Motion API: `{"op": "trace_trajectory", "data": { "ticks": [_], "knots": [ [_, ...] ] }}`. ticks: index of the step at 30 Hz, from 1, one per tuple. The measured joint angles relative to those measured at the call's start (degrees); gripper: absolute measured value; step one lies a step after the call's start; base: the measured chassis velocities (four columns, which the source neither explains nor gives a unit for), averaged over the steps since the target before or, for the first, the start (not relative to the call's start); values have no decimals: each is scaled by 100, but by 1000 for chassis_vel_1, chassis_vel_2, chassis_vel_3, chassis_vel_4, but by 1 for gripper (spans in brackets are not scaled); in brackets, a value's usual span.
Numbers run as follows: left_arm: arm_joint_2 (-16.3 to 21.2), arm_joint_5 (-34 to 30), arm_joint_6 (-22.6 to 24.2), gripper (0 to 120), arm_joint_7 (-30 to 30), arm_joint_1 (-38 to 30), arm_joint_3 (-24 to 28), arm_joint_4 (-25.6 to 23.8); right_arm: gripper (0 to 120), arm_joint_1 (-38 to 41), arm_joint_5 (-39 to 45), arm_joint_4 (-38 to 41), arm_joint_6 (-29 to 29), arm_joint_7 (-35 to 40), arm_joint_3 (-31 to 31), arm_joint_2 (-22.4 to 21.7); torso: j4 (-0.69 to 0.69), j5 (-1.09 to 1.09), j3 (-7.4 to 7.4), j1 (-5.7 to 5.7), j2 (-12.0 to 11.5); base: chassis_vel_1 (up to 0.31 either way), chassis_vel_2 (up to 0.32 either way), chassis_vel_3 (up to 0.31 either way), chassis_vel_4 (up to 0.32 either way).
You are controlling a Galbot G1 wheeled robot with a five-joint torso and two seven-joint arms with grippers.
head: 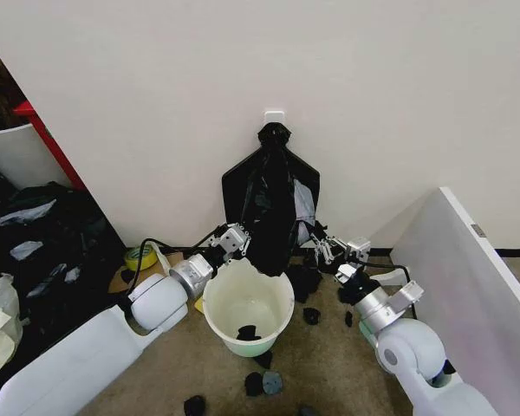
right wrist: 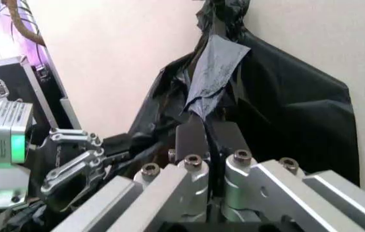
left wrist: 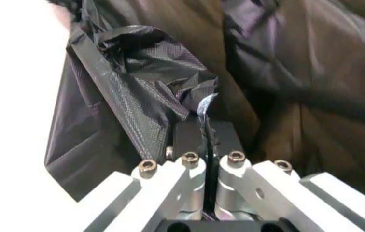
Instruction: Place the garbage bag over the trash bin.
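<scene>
The garbage bag [head: 269,212] is thin, glossy, crinkled black plastic; the trash bin [head: 247,305] smooth white plastic; the left gripper [left wrist: 207,145] brushed metal.

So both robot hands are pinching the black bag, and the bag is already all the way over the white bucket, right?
Not quite. Both the left hand and the right hand are pinching the garbage bag, as the wrist views show. But the head view shows the bag hanging above the trash bin, not over it: the bin's mouth is uncovered.
</scene>
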Motion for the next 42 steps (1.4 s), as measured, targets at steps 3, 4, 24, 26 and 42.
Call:
{"op": "trace_trajectory", "data": {
  "ticks": [3, 4, 24, 26, 42],
  "knots": [
    [-88, -613, -310, 0, -188, 123, -112, -101, 0, -67, 32, 113, 0, 61, 0, 1, 0, 0, 0, 0, 0, 0, 0, 0, 0],
    [-88, -613, -310, 0, -188, 123, -112, -101, 0, -67, 32, 113, 0, 61, 0, 1, 0, 0, 0, 0, 0, 0, 0, 0, 0],
    [-89, -2079, -932, 0, -712, 2152, -1534, -1719, 0, -771, 258, 1043, -159, 471, 12, 65, 1, 0, -1, -1, 0, 0, 0, 0, 0],
    [-95, -2042, -937, 0, -707, 2442, -1555, -1897, 0, -855, 237, 1128, -163, 480, 3, 72, 1, -1, -1, -1, 0, 0, 0, 0, 0],
    [-260, -1635, -1040, 0, -666, 3522, -1636, -2440, 0, -1342, 67, 1472, -154, 482, -142, 187, 0, 0, 0, 0, 0, 0, 0, 0, 0]
  ]
}}
